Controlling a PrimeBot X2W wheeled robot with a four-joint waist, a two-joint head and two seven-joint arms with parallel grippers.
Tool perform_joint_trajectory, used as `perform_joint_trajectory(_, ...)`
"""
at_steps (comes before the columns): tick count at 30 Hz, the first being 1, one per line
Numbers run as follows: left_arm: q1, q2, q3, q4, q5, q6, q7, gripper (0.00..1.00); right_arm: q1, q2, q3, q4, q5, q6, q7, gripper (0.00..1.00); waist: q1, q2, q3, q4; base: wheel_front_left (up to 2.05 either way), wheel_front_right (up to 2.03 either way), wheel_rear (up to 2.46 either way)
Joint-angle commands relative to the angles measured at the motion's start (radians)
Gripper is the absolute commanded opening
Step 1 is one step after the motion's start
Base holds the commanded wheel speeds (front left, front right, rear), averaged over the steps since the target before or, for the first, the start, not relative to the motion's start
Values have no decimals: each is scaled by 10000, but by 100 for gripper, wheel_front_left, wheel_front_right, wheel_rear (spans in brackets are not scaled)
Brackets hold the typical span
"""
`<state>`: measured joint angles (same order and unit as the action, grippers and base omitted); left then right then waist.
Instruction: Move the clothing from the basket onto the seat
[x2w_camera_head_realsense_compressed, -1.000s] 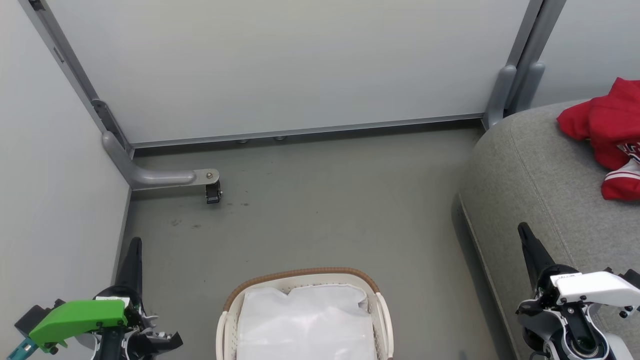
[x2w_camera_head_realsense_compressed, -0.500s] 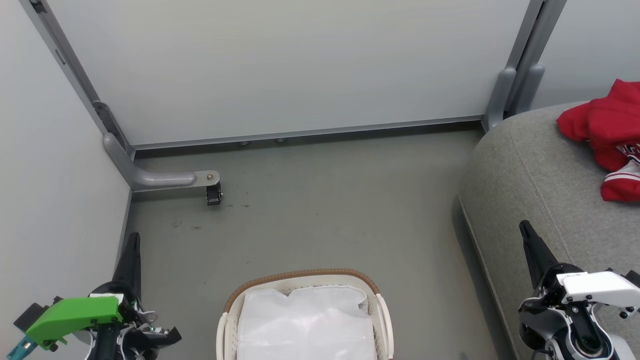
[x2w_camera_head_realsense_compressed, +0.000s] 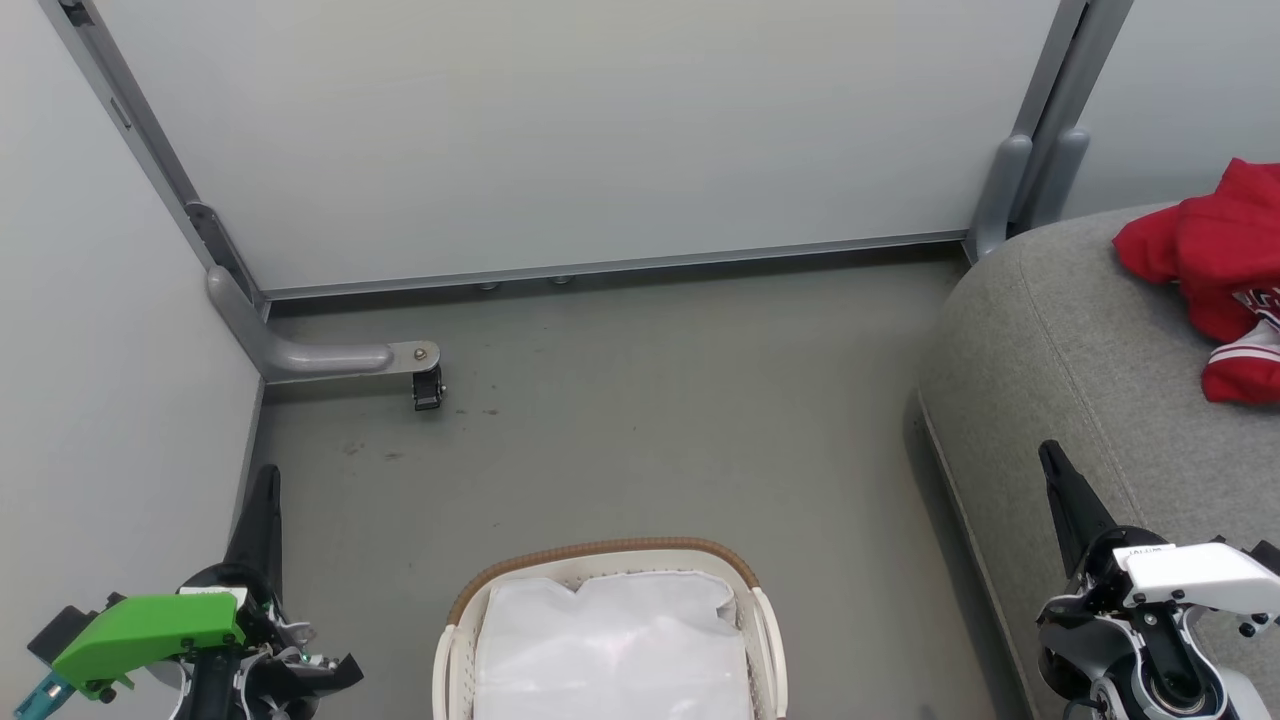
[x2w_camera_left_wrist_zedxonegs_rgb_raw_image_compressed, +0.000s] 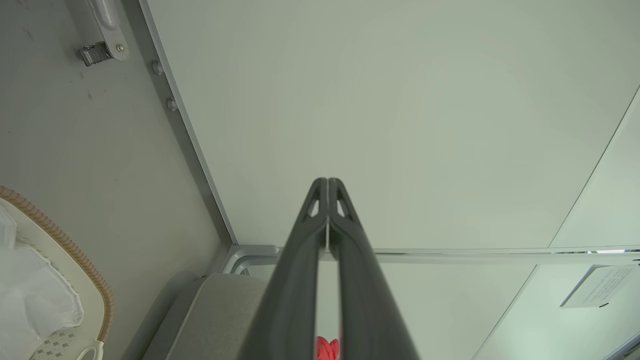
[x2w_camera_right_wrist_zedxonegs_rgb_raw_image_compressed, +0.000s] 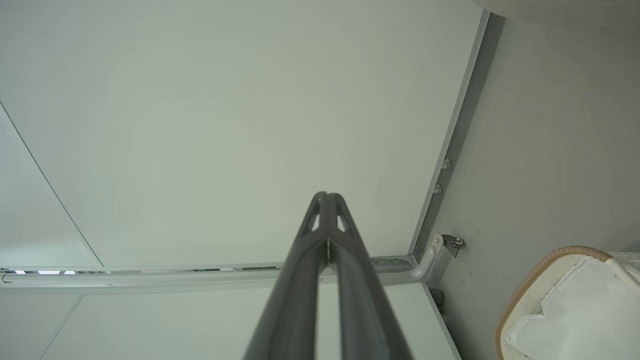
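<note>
The red clothing lies heaped on the grey seat, well apart from the basket holding a white sheet. Up close, the wrist views settle it: left gripper and right gripper both pinched together, empty.

Two pincers, one basket, one seat.

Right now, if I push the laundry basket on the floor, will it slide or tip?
Probably slides rather than tips: the laundry basket sits low and wide on the smooth grey floor. Likely light: perforated plastic walls, with a white sheet lining visible inside. Those thin walls may flex under a push.
</note>
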<state>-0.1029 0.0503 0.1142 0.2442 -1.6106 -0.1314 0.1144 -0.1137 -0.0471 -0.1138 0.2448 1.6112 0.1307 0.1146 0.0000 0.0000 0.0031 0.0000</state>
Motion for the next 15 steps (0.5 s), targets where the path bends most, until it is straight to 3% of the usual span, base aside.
perform_joint_trajectory(1,-109,-1,29,-10,-30,14,40,0,109,-59,-21,-32,34,0,27,0,0,0,0,0,0,0,0)
perform_joint_trajectory(15,-109,-2,29,-10,-29,14,41,0,108,-59,-20,-32,34,0,26,0,0,0,0,0,0,0,0)
